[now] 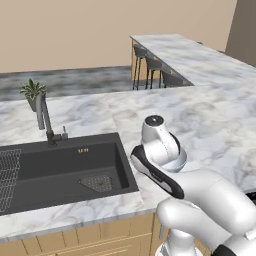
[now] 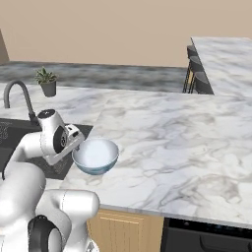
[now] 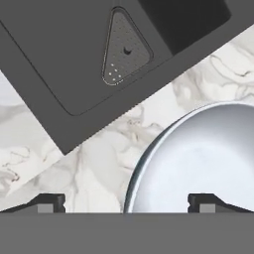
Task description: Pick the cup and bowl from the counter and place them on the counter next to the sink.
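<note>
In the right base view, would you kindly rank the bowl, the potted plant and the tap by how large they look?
1. bowl, clearly the largest, though it sits nearest the camera.
2. and 3. tap and potted plant look close in size; the plant stands farther back, so I will not rank them.

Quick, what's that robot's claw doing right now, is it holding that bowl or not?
Gripper: open, jaws spread wide astride the rim of the bowl, which sits on the counter beside the sink; not gripping it.
</note>
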### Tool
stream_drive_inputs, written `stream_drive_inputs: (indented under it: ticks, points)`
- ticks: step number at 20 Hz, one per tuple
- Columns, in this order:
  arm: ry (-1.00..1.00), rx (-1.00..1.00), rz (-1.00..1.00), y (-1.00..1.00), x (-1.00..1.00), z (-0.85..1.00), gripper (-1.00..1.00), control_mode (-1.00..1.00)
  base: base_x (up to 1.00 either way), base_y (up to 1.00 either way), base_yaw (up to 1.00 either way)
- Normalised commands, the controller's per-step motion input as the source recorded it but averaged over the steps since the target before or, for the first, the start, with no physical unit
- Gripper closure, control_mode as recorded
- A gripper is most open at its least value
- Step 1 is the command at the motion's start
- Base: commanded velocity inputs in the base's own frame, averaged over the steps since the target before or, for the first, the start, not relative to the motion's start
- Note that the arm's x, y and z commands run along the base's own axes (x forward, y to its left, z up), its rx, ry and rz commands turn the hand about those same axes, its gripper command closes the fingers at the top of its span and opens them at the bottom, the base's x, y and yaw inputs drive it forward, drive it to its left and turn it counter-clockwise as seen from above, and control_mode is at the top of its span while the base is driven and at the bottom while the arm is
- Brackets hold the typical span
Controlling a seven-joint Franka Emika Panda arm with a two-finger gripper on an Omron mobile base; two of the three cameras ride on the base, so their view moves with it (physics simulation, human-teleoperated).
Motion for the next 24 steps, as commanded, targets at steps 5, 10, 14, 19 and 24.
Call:
stream_drive_inputs:
  ticks: [5,10,14,19,24]
  points:
    - [0.0,-0.01,0.0,0.12,-0.37,0.23,-1.0,-1.0,0.0,0.0,0.0]
    - [0.0,0.0,-0.17,-0.01,-0.41,0.31,-1.0,-1.0,0.0,0.0,0.0]
    - [0.0,0.02,-0.28,-0.13,-0.58,0.29,-1.0,-1.0,0.0,0.0,0.0]
    - [-0.04,0.07,-0.31,-0.1,-0.72,0.35,-1.0,-1.0,0.0,0.0,0.0]
    - [-0.13,0.15,-0.29,-0.11,-0.87,0.41,-1.0,-1.0,0.0,0.0,0.0]
